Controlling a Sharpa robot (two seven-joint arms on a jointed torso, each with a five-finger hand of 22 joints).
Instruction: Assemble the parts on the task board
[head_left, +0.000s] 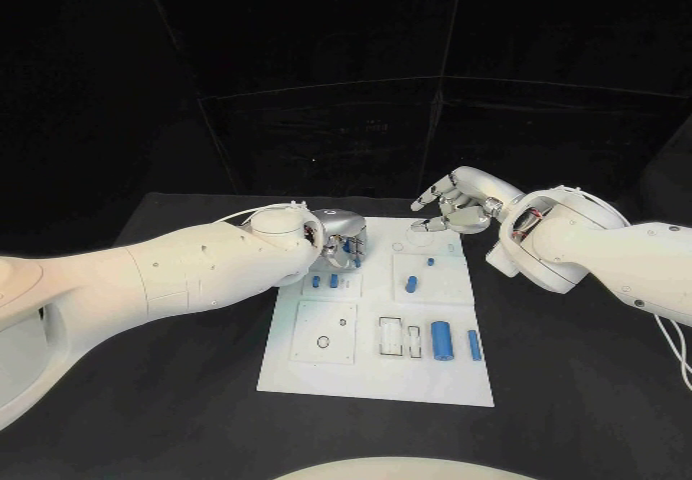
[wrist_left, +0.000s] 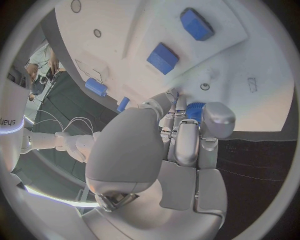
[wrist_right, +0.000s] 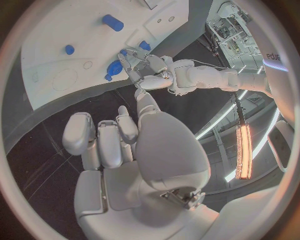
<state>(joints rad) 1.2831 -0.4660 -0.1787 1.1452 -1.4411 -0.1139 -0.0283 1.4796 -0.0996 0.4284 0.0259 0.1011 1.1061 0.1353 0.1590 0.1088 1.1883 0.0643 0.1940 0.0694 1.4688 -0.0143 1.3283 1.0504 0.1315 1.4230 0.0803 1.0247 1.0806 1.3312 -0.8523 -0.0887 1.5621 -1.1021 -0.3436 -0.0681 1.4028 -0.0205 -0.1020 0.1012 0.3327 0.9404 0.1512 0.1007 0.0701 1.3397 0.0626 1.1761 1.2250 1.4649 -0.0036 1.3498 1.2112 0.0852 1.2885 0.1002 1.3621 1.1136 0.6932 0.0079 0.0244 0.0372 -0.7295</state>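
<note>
The white task board (head_left: 378, 375) lies in the middle of the black table. My left hand (head_left: 342, 240) reaches down over its far left part and pinches a blue part (wrist_left: 195, 110) between thumb and fingers, close to the board's surface (wrist_left: 250, 60). The right wrist view shows this left hand (wrist_right: 152, 70) with the blue part (wrist_right: 114, 68) at its fingertips. My right hand (head_left: 462, 205) hovers above the board's far right corner with fingers apart, holding nothing. Two small blue parts (head_left: 325, 282) stand just in front of the left hand.
More blue parts sit on the board: one (head_left: 411, 283) in the right middle, a small one (head_left: 430, 263) beyond it, a thick cylinder (head_left: 441, 341) and a thin one (head_left: 475, 345) at the near right. Outlined slots (head_left: 389, 336) lie beside them.
</note>
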